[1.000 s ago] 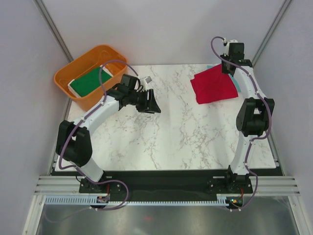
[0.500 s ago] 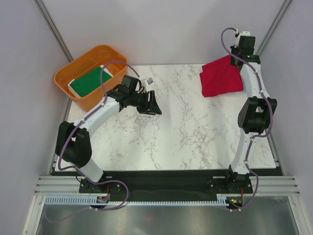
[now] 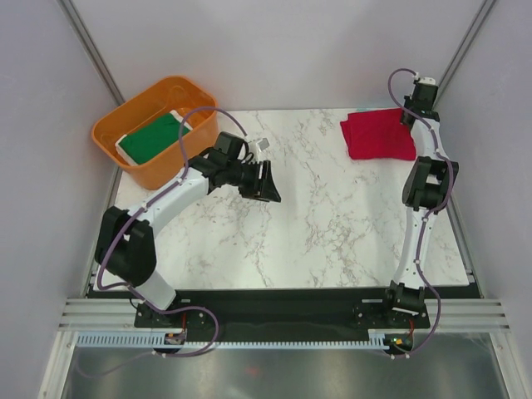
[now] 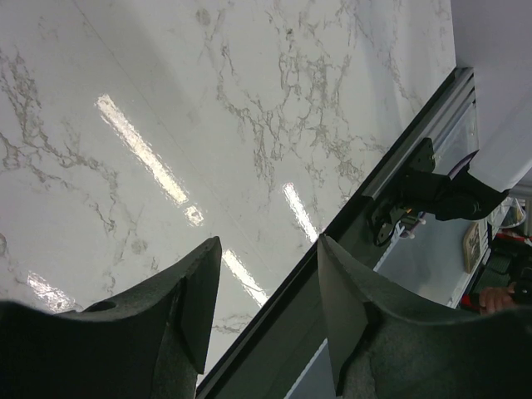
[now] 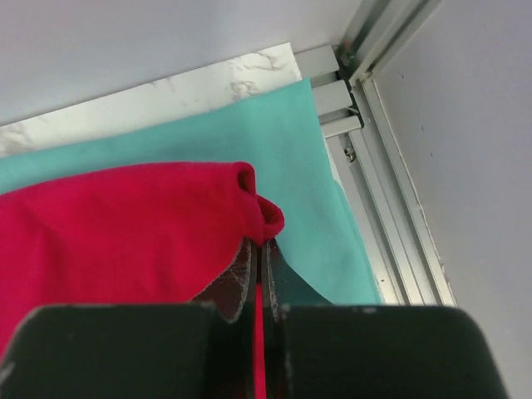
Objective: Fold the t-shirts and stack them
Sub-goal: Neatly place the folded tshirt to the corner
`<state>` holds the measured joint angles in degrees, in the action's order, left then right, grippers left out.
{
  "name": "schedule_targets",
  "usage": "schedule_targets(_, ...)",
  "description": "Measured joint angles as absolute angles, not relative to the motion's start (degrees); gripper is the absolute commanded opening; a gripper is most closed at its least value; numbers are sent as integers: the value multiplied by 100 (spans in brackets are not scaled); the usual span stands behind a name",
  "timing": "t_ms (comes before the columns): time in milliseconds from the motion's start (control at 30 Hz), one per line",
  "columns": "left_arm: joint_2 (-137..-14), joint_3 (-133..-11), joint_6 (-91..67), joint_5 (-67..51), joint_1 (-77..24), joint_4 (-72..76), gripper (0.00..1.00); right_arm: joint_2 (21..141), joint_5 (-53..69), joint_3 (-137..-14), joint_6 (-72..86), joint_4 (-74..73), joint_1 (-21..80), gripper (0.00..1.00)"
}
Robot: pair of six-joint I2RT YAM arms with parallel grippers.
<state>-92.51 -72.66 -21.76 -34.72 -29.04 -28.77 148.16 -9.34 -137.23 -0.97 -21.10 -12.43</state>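
Cloth of the red shirt (image 5: 125, 224) looks light and limp, so it would likely sag open unless taken by a doubled edge or corner. It lies folded at the table's (image 3: 332, 224) far right corner, on the teal shirt (image 5: 283, 141). The right gripper (image 5: 259, 249) is clamped on its bunched corner. The left gripper (image 4: 268, 270), jaws apart, hangs empty over the table's left-middle. The green shirt (image 3: 152, 138) sits in the tub (image 3: 154, 170) at the far left corner.

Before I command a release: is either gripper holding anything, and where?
Right gripper pinches the red t-shirt by a bunched edge fold; left gripper open, empty.
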Motion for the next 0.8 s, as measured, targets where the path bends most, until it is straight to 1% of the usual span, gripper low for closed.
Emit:
schedule_targets(400,-9301,-7262,-2171,-3330,-3028,-2877,58,14971,-799,-13594,-14,-1052,-1398,0)
schedule_targets(433,-9312,-7262,-2174,-3308,-3039,-2877,58,14964,-786,-13535,-14,-937,-1396,4)
schedule_targets(467,-9321,-7262,-2171,-3299,-3046,-2877,58,14964,-786,-13500,-14,-840,-1387,18)
schedule_targets(533,-9330,-7262,-2174,-3295,-3059,-2877,58,15002,-788,-13493,27,-753,-1372,34)
schedule_targets(567,-9338,-7262,-2171,-3295,-3063,-2875,58,15028,-792,-13515,32,-718,-1369,44)
schedule_targets(633,-9351,-7262,-2174,-3295,-3068,-2880,58,15109,-790,-13640,32,-672,-1365,55)
schedule_targets(667,-9362,-7262,-2174,-3293,-3068,-2877,58,15135,-786,-13670,40,-674,-1365,69)
schedule_targets(733,-9365,-7262,-2174,-3262,-3070,-2880,58,15111,-786,-13644,86,-681,-1365,80)
schedule_targets(767,-9358,-7262,-2174,-3227,-3074,-2880,58,15047,-790,-13550,102,-681,-1363,90)
schedule_targets(800,-9334,-7262,-2171,-3179,-3074,-2880,59,14938,-808,-13426,148,-731,-1361,98)
